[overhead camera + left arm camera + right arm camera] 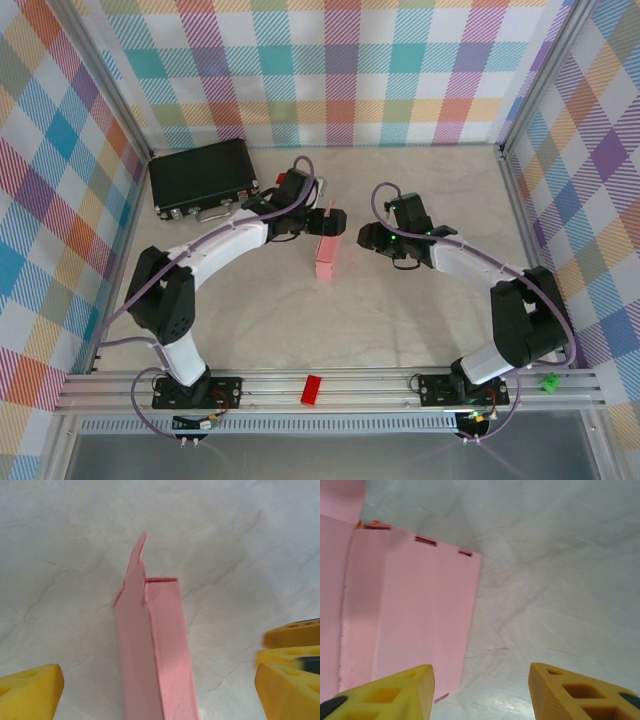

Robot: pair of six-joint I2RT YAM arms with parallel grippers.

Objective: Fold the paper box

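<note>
Though two arms reach over the table (420,310), only one paper box (327,256) lies on it, near the middle, a narrow pink shape with a pointed flap raised at its far end. One black case (203,177) sits well apart at the far left, and one small red block (311,390) rests on the rail at the near edge.

From above, the left gripper (322,222) hangs over the far end of the box, and the right gripper (372,238) sits just beside the box on its right. In the left wrist view the left gripper (157,680) is spread wide: the box (155,650) stands between its two yellow fingers (31,689), with bare table showing on both sides, so it grips nothing. In the right wrist view the right gripper (480,680) is also spread and holds nothing; the pink card (415,615) lies to its left, running under one finger (400,692), and whether that finger touches the card cannot be told
</note>
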